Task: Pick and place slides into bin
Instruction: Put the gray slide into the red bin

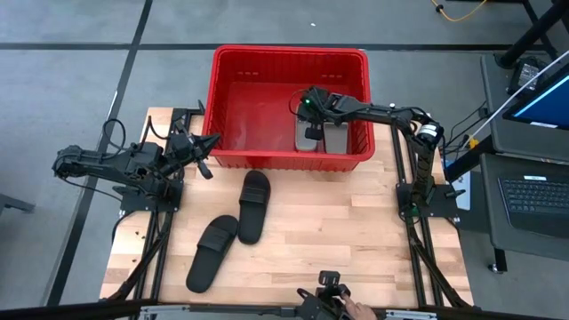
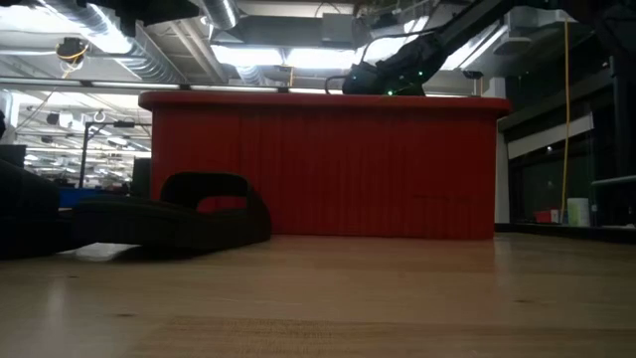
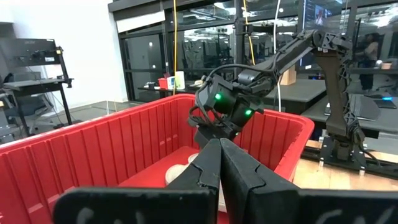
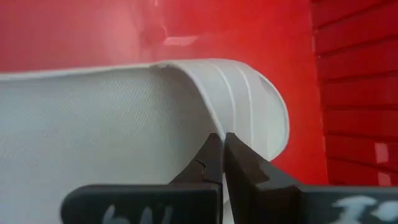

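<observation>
The red bin [image 1: 233,98] stands at the table's far middle. Two light grey slides [image 1: 304,124] [image 1: 337,136] lie side by side on its floor at the right; the left one fills the right wrist view [image 4: 93,124]. My right gripper [image 1: 311,133] is shut, reaching into the bin from the right, its tips [image 4: 222,142] pinching the edge of the left grey slide's strap. Two black slides lie flat on the table, one in front of the bin [image 1: 253,204], one nearer left [image 1: 212,252]. My left gripper [image 1: 212,142] is shut and empty beside the bin's near left corner. My right gripper's shut fingertips [image 4: 214,155] point down at the left grey slide's pale upper surface [image 4: 186,112]. The thin edge of the slide's strap shows between the fingers.
The bin's left half [image 1: 253,111] has bare floor. In the low view the bin's front wall [image 2: 318,169] rises behind one black slide [image 2: 189,214]. A small dark device [image 1: 329,298] and a person's hand [image 1: 357,310] show at the table's near edge.
</observation>
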